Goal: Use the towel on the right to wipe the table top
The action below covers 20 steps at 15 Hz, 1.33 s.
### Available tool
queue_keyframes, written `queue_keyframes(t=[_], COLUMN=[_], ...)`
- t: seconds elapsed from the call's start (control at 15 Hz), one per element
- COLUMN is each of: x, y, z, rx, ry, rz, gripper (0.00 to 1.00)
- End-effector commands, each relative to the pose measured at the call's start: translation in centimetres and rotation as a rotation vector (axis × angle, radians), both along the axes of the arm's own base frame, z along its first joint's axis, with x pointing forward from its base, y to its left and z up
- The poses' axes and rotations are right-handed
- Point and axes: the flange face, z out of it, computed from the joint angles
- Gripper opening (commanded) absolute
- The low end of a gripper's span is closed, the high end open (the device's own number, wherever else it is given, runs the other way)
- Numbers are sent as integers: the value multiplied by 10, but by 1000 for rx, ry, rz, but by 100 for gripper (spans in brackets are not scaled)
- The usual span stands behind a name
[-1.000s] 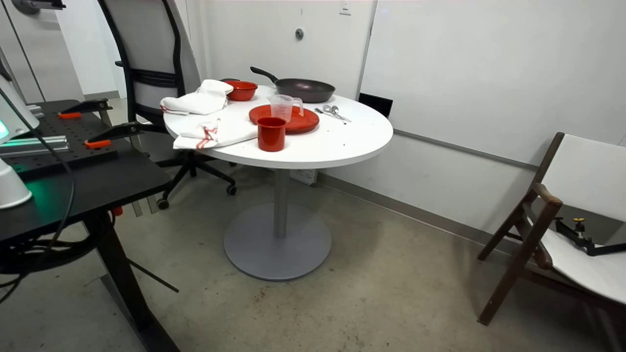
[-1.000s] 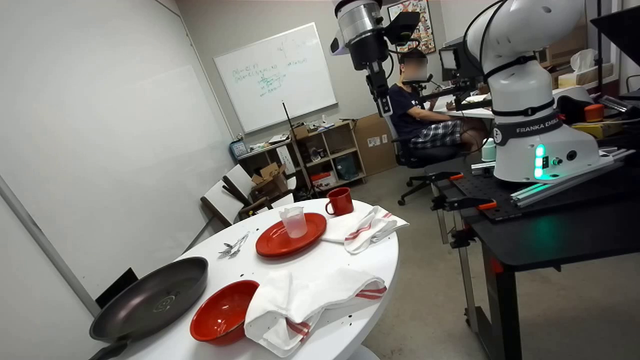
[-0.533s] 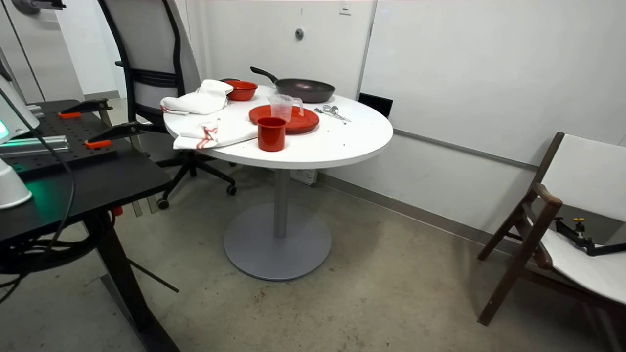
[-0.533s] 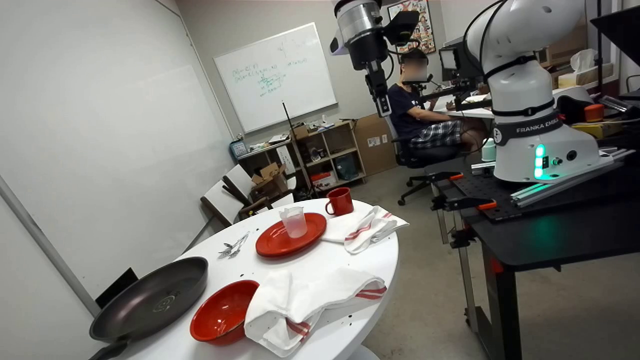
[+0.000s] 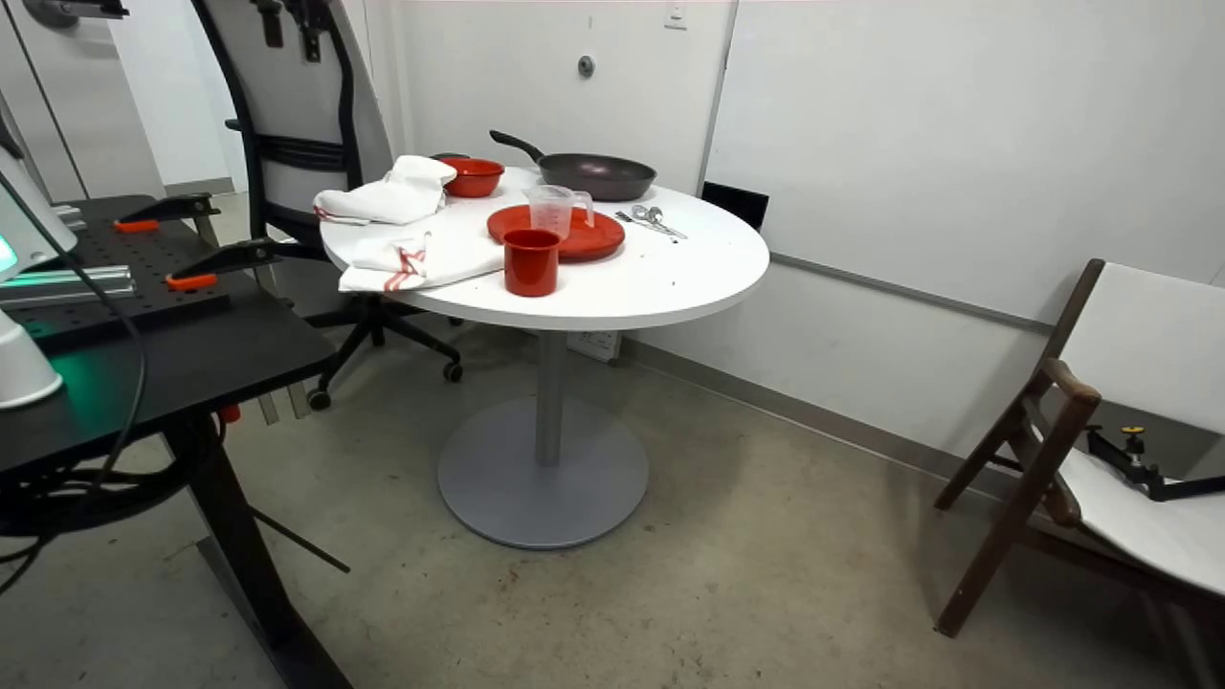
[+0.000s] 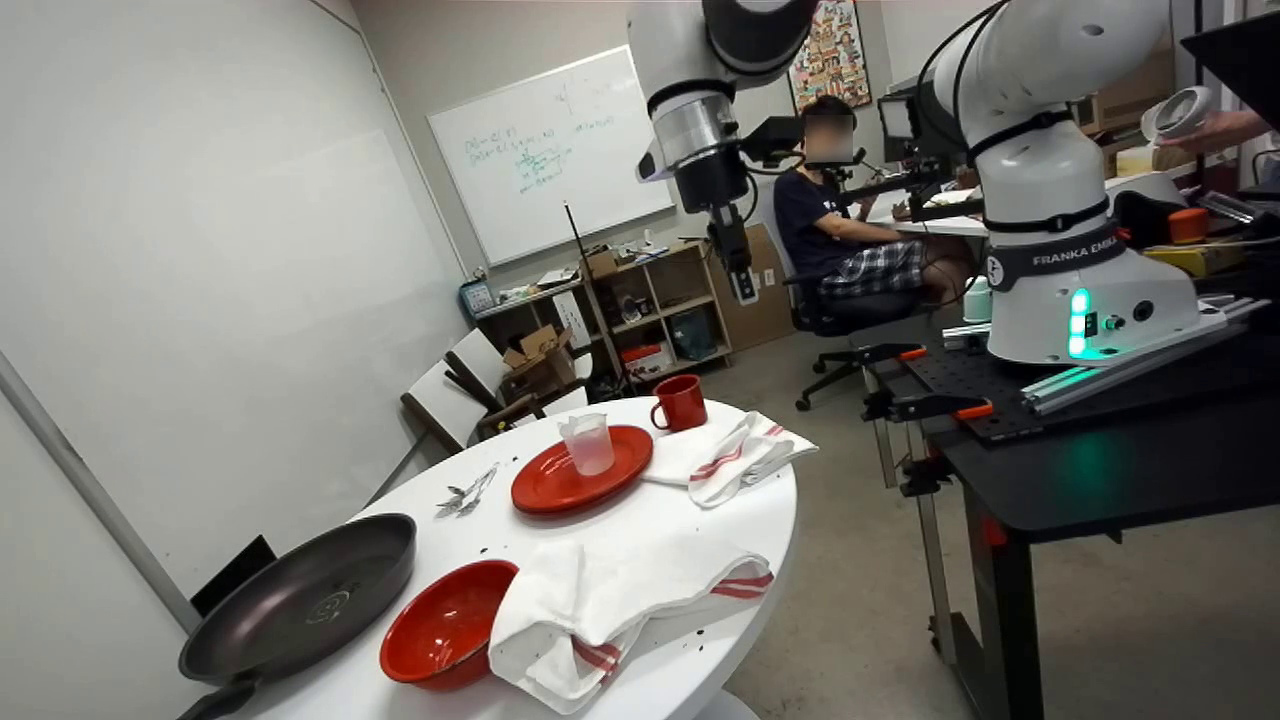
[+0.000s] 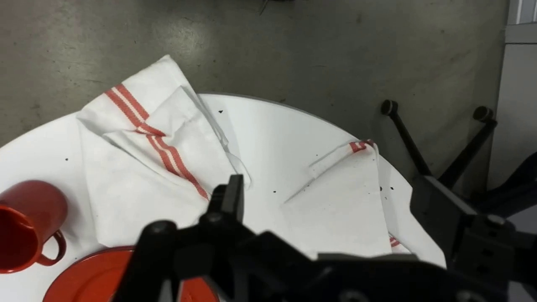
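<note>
Table top (image 6: 465,535), round and white, low in an exterior view, from eight o'clock around to five. Black specks (image 6: 483,550) on it, so probably not wiped yet. Going left to right: big black pan (image 6: 300,600) at eight o'clock, red bowl (image 6: 450,630) at seven, towel by the bowl (image 6: 620,600) at six, white with red stripes. Next, red plate (image 6: 545,490) with see-through cup (image 6: 590,447) on it, then red mug (image 6: 685,403), then towel by the mug (image 6: 735,460) between four and five. All in the same spots as a second ago.

Big change: gripper (image 6: 743,288) at two o'clock, now lower and nearer to the table top. Fingers (image 5: 312,46) new in an exterior view too, between ten and eleven, spread wide, with nothing pinched. Most likely going down to get a towel, with grabbing and wiping both left to do. Cannot tell for sure which towel to take: in the wrist view, towel by the mug at nine, towel by the bowl at four. Also new, far right at two o'clock: person's hand (image 6: 1225,130) with a white round thing (image 6: 1180,110), likely no part of the wiping.

Arm (image 6: 1045,180) next: held up in the air, gripper pointing down, near two; then up and out of sight near twelve, and back down to a base (image 6: 1030,320) at three on a black desk (image 6: 1130,470).
</note>
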Motion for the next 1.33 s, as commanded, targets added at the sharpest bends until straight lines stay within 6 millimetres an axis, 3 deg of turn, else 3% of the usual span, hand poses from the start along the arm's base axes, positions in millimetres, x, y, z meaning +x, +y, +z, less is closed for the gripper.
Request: queue_keyframes(t=[0.0,0.33,0.6,0.93,1.27], x=[55,128,159,157,130], y=[-24,-76,-109,-131,-139], z=[-36,-68,-87,-109,-126], rx=[-54,-122,-118,-107,-108], ry=[33,54,58,72,118], rz=[54,87,206,379,496], gripper=[100,100,100,100,100])
